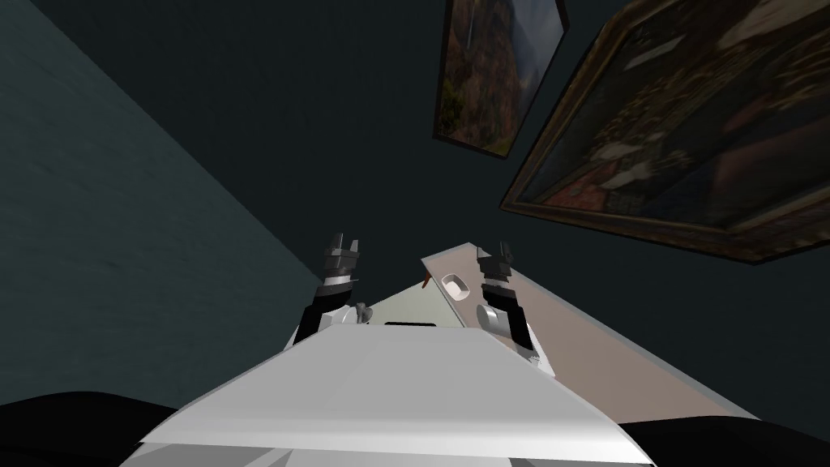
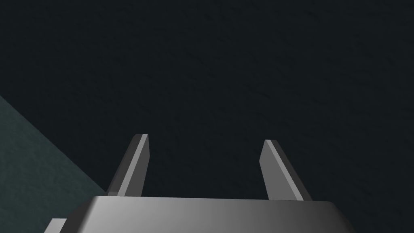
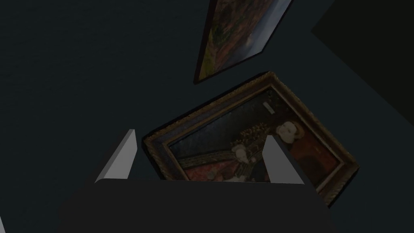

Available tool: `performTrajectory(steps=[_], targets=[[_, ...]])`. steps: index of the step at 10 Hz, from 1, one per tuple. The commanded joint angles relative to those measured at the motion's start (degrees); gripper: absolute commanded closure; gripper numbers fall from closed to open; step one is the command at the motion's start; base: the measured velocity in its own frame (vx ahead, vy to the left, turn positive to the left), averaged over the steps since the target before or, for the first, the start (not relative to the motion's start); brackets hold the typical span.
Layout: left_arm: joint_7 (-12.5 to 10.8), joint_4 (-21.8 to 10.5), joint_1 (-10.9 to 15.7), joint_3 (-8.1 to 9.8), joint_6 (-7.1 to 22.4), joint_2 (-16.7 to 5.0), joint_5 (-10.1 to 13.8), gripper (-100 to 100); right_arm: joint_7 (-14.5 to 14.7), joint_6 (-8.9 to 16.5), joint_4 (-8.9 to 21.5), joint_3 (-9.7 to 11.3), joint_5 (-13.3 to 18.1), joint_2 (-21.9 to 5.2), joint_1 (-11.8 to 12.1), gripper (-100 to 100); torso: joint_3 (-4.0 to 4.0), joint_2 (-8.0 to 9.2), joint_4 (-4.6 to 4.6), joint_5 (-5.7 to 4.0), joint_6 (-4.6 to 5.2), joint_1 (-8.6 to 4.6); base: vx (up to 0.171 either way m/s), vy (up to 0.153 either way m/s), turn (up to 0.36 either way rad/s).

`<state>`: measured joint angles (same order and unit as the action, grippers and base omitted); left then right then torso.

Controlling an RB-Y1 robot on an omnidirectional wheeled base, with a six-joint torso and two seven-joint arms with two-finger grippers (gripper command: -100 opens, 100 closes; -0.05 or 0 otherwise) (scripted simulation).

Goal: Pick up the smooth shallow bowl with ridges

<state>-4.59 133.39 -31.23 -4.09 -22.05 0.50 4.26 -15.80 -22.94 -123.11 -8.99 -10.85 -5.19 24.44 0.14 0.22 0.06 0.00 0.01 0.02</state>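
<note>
A small white shallow bowl [image 1: 455, 285] sits on a pale beige tabletop [image 1: 583, 340], close to its far left corner. My right gripper [image 1: 494, 253] is raised just to the right of the bowl and above it, and its fingers [image 3: 201, 133] are open with nothing between them. My left gripper [image 1: 343, 242] is held up off the table's left side, well apart from the bowl. In the left wrist view its gripper [image 2: 205, 138] is open and empty.
A small orange-brown thing [image 1: 425, 281] lies at the table's edge just left of the bowl. The tabletop runs to the right along a dark wall [image 1: 324, 122]. A teal wall [image 1: 97, 243] stands on the left.
</note>
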Motion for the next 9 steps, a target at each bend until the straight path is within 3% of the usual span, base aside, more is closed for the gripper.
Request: performTrajectory(steps=[1, 4, 5, 6, 7, 8, 9], targets=[[0.0, 0.0, 0.0, 0.00, 0.0, 0.0, 0.0, 0, -1.6, 2.8, 2.1, -1.2, -1.5, -0.5, -0.9, -100, 0.00, 0.00, 0.00, 0.00, 0.00, 0.00, -0.039, 0.006, -0.001], [0.0, 0.0, 0.0, 0.00, 0.0, 0.0, 0.0, 0, -4.9, 6.8, 6.9, -3.8, -4.7, -1.7, -3.3, -100, -0.03, -0.06, -0.01, -0.01, 0.00, -0.02, -0.049, 0.004, 0.004], [0.0, 0.0, 0.0, 0.00, 0.0, 0.0, 0.0, 0, -4.9, 7.2, 7.1, -3.8, -4.7, -1.7, -3.3, -100, -0.04, -0.07, -0.02, -0.01, -0.01, -0.02, -0.033, 0.002, 0.004], [0.0, 0.0, 0.0, 0.00, 0.0, 0.0, 0.0, 0, -6.6, 9.6, 8.7, -5.2, -6.5, -2.3, -4.5, -100, -0.06, -0.10, -0.02, 0.00, 0.00, -0.02, -0.034, -0.004, 0.009], [0.0, 0.0, 0.0, 0.00, 0.0, 0.0, 0.0, 0, -6.6, 9.6, 9.9, -5.2, -6.5, -2.3, -4.5, -100, -0.06, -0.11, -0.03, -0.01, -0.01, -0.06, -0.027, -0.004, 0.008], [0.0, 0.0, 0.0, 0.00, 0.0, 0.0, 0.0, 0, -8.4, 11.9, 12.0, -6.6, -8.4, -2.9, -5.8, -100, -0.08, -0.14, -0.03, -0.01, 0.00, -0.06, -0.029, -0.007, 0.017], [0.0, 0.0, 0.0, 0.00, 0.0, 0.0, 0.0, 0, -8.4, 12.0, 12.8, -6.6, -8.4, -2.9, -5.8, -100, -0.08, -0.13, -0.03, -0.01, -0.01, -0.07, -0.026, -0.007, 0.008]])
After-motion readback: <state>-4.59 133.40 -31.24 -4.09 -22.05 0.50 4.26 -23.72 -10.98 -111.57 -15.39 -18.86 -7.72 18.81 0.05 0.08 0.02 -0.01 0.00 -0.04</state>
